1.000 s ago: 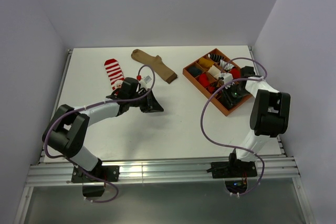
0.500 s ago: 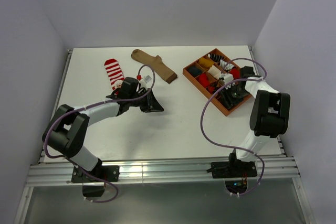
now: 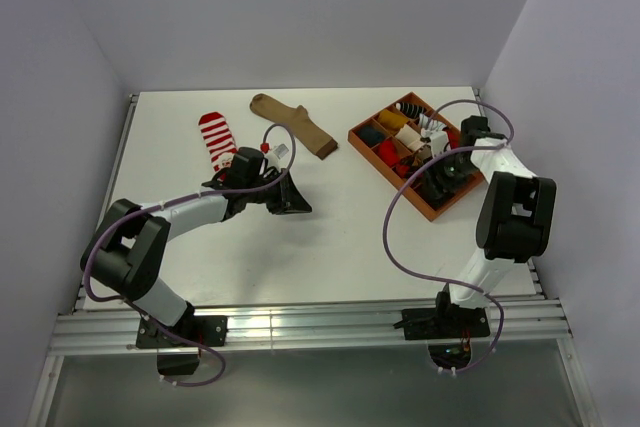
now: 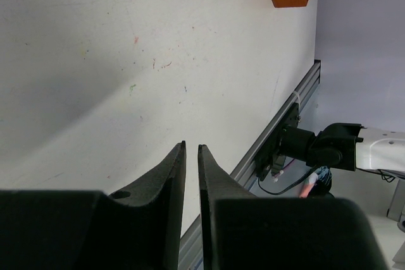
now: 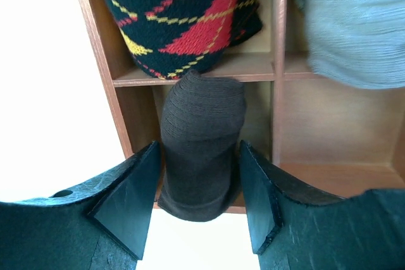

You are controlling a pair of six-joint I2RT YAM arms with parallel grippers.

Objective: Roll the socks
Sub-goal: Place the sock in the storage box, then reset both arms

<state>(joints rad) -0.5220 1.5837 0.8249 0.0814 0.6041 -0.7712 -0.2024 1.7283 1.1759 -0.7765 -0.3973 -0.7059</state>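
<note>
A red-and-white striped sock (image 3: 217,137) and a plain tan sock (image 3: 295,125) lie flat at the back of the table. My right gripper (image 3: 435,179) is over the wooden divided tray (image 3: 385,172). In the right wrist view it (image 5: 197,150) is open, its fingers either side of a rolled dark brown sock (image 5: 202,118) that lies in a near compartment and hangs over the tray's edge. A rolled black argyle sock (image 5: 183,17) fills the compartment beyond. My left gripper (image 3: 298,207) is held above the table, shut and empty (image 4: 192,147).
The tray's other compartments hold several rolled socks, among them a grey-blue one (image 5: 354,23). The tray wall (image 5: 104,61) runs beside my right fingers. Metal rails (image 3: 300,325) line the table's near edge. White walls enclose the table.
My right wrist has shifted slightly toward the back over the tray. The left arm has not moved.
</note>
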